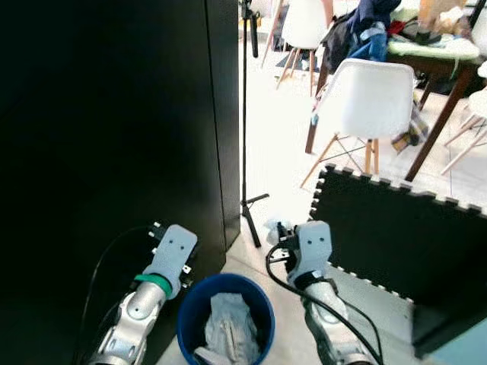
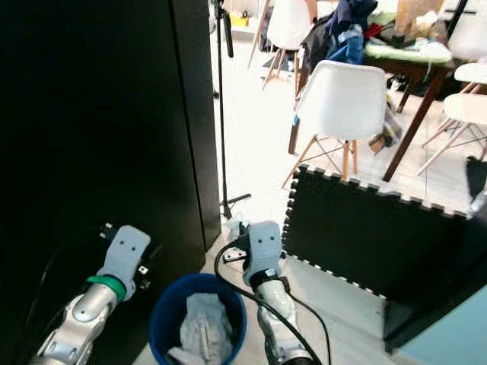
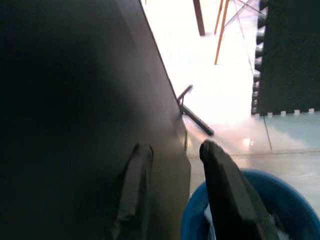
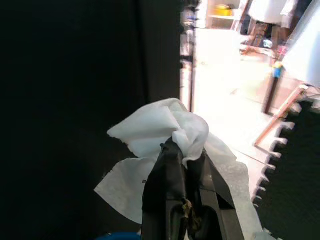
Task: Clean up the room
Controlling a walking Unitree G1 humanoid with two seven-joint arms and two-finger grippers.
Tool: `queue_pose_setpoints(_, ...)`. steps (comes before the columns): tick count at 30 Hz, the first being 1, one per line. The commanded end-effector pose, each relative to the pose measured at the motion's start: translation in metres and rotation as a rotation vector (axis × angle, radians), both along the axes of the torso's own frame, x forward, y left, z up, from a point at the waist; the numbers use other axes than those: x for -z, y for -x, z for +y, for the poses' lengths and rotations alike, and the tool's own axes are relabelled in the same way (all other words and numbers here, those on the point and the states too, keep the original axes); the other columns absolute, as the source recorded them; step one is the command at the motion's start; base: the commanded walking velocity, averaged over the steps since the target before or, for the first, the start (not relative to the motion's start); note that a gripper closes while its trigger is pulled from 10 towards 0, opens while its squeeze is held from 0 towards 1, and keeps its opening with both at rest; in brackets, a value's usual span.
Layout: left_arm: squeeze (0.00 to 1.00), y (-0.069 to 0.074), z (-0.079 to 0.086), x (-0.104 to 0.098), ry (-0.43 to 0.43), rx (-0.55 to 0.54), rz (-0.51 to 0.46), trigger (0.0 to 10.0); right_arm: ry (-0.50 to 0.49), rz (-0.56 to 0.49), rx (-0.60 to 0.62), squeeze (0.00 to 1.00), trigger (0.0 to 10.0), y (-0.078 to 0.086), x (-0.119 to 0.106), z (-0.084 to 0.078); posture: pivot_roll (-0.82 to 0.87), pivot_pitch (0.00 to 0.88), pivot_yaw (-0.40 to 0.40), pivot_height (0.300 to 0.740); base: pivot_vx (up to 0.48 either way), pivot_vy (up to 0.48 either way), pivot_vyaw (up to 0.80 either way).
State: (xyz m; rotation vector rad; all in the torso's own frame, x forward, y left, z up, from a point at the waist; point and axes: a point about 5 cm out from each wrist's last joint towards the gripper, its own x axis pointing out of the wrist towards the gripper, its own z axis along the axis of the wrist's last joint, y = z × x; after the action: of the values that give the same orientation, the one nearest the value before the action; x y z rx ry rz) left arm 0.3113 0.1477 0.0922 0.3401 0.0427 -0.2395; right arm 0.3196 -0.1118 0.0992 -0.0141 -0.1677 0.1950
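Nipped between the right gripper's (image 4: 186, 167) clenched fingers, a tissue (image 4: 160, 135) looks light, soft, crushable; left gripper (image 3: 172, 170) fingers stand released beside the blue bin (image 1: 192, 304)

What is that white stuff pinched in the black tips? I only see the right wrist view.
Observer: A crumpled white tissue, clamped in the right tool.
Operator: Anywhere to drop it?
Observer: A blue bin sits on the floor between both arms, already holding crumpled paper.
Operator: Is the tool over it?
Observer: No, it is beyond the bin's far rim, near the foot of a black stand.
Operator: And the other arm?
Observer: The left tool is open beside the bin, against a black cabinet.
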Motion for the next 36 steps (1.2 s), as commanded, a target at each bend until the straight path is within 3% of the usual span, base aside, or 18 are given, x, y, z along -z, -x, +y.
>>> queue_pose_setpoints(1, 0.00, 0.003, 0.001, 0.005, -0.006, 0.000, 0.021, 10.0, -0.001, 0.016, -0.003, 0.00, 10.0, 0.003, 0.005, 0.001, -0.09, 0.037, 0.112, 0.735, 0.000, 0.000, 0.00)
queue_pose_setpoints(14, 0.00, 0.002, 0.000, 0.004, -0.006, 0.002, 0.019, 10.0, -0.003, 0.025, -0.003, 0.00, 10.0, 0.002, 0.006, 0.001, -0.09, 0.037, 0.116, 0.740, 0.000, 0.000, 0.00)
queue_pose_setpoints(20, 0.00, 0.001, 0.003, 0.006, -0.040, -0.006, 0.044, 10.0, 0.011, 0.082, -0.075, 0.00, 10.0, 0.005, 0.016, 0.014, -0.09, 0.040, 0.119, 0.740, 0.000, 0.000, 0.00)
queue_pose_setpoints(21, 0.00, 0.001, 0.005, 0.008, -0.071, -0.021, 0.062, 10.0, 0.013, 0.109, -0.148, 0.00, 10.0, 0.007, 0.021, 0.023, -0.08, 0.054, 0.115, 0.740, 0.000, 0.000, 0.00)
queue_pose_setpoints(27, 0.00, 0.003, 0.009, 0.009, -0.087, -0.049, 0.085, 10.0, 0.041, 0.130, -0.221, 0.00, 10.0, 0.006, 0.023, 0.033, -0.06, 0.071, 0.104, 0.740, 0.000, 0.000, 0.00)
queue_pose_setpoints(33, 0.00, 0.022, 0.003, -0.004, -0.001, 0.069, 0.124, 10.0, 0.125, 0.152, -0.315, 0.00, 10.0, -0.004, 0.020, 0.041, -0.01, 0.112, 0.073, 0.740, 0.000, 0.000, 0.00)
queue_pose_setpoints(35, 0.00, 0.022, 0.003, -0.004, -0.001, 0.069, 0.124, 10.0, 0.125, 0.152, -0.315, 0.00, 10.0, -0.004, 0.020, 0.041, -0.01, 0.112, 0.073, 0.740, 0.000, 0.000, 0.00)
queue_pose_setpoints(36, 0.00, 0.031, 0.004, -0.010, 0.027, 0.092, 0.134, 10.0, 0.150, 0.173, -0.358, 0.00, 10.0, -0.005, 0.022, 0.046, 0.03, 0.140, 0.057, 0.740, 0.000, 0.000, 0.00)
